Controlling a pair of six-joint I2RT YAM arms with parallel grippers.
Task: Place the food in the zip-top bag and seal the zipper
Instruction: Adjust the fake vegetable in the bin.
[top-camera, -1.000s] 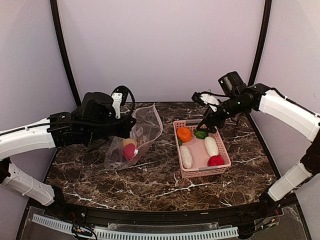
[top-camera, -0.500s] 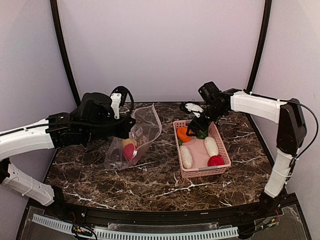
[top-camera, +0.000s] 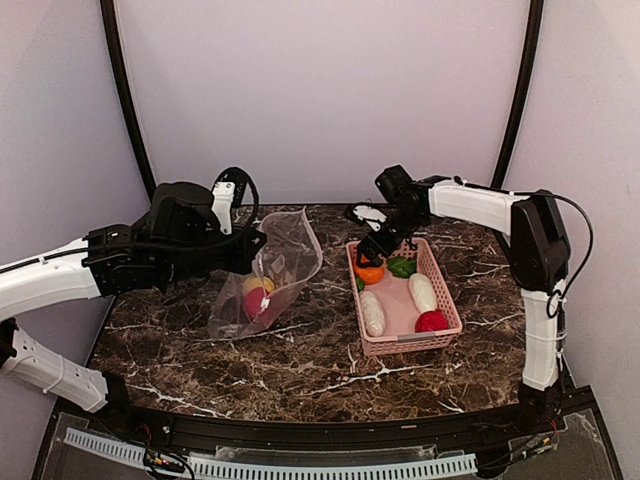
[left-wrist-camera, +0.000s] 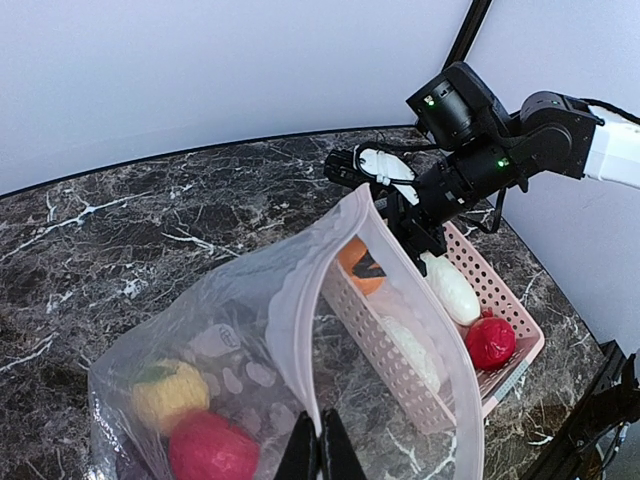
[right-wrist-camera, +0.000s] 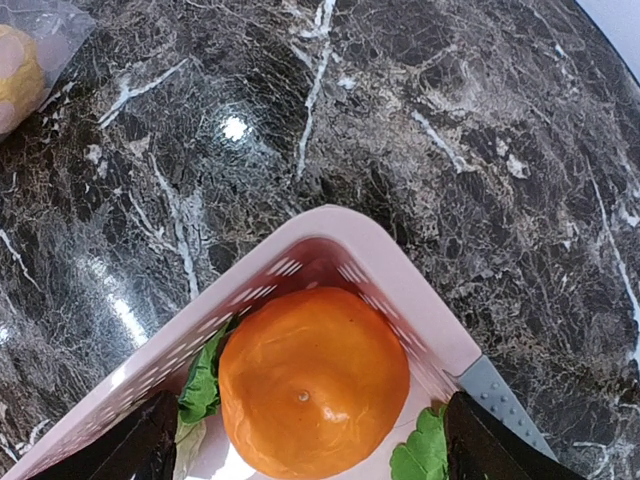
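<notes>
The clear zip-top bag (top-camera: 280, 262) stands open, its mouth facing the basket. My left gripper (left-wrist-camera: 320, 455) is shut on the bag's white mouth edge (left-wrist-camera: 290, 330) and holds it up. A yellow ball (left-wrist-camera: 170, 393) and a red ball (left-wrist-camera: 210, 448) lie inside the bag. My right gripper (top-camera: 378, 250) is open just above the orange ball (right-wrist-camera: 312, 380), with one dark finger (right-wrist-camera: 130, 455) on each side of it. The orange ball (top-camera: 368, 272) sits in the far left corner of the pink basket (top-camera: 447, 300). The zipper's slider is a small white tab low down beside the bag's red ball.
The basket also holds two white radishes (top-camera: 372, 312) (top-camera: 422, 292), a red ball (top-camera: 432, 321) and green leaves (top-camera: 401, 267). Its rim (right-wrist-camera: 330, 225) curves closely round the orange ball. Dark marble table (top-camera: 300, 365); black frame posts stand at the back.
My right gripper has swung left and come down over the orange ball in the basket's far left corner. My left gripper still holds the bag open, almost unmoved.
</notes>
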